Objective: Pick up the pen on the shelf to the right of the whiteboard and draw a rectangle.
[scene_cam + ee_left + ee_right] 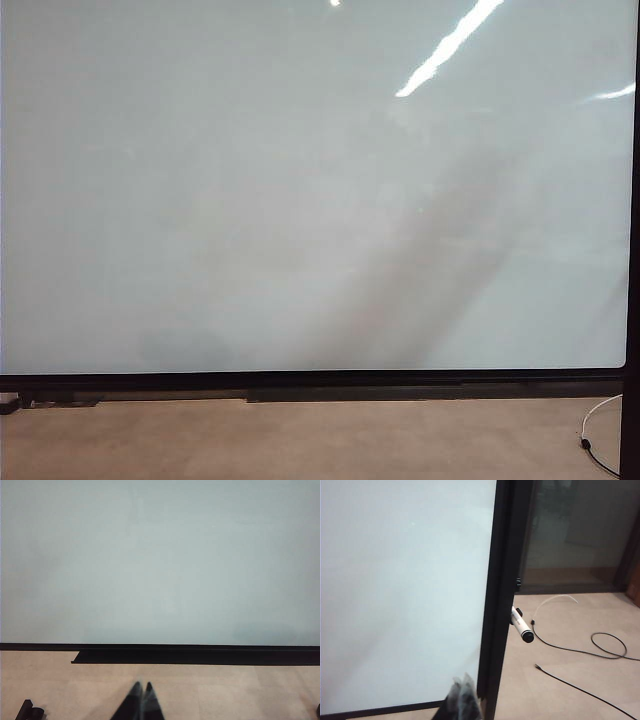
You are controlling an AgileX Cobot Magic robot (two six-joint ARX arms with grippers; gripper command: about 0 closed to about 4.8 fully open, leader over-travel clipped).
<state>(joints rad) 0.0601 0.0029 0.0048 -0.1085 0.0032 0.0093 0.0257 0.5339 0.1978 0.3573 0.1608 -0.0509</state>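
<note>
The whiteboard [300, 200] fills the exterior view, pale and glossy in a thin black frame; neither gripper shows there. No rectangle shows on it in any view. In the right wrist view the white pen [521, 625] juts out from the board's black right frame [502, 580], its dark end toward the camera; the shelf under it is hard to make out. My right gripper [462, 682] is blurred, shut and empty, low in front of the board's corner, well short of the pen. My left gripper [142, 686] is shut and empty, over the floor before the board [160, 560].
A long black ledge [200, 656] runs under the board's lower frame. Thin cables [600, 650] lie on the beige floor right of the board, one also in the exterior view [592, 440]. Dark glass panels [570, 530] stand behind. A small black object [30, 711] sits on the floor.
</note>
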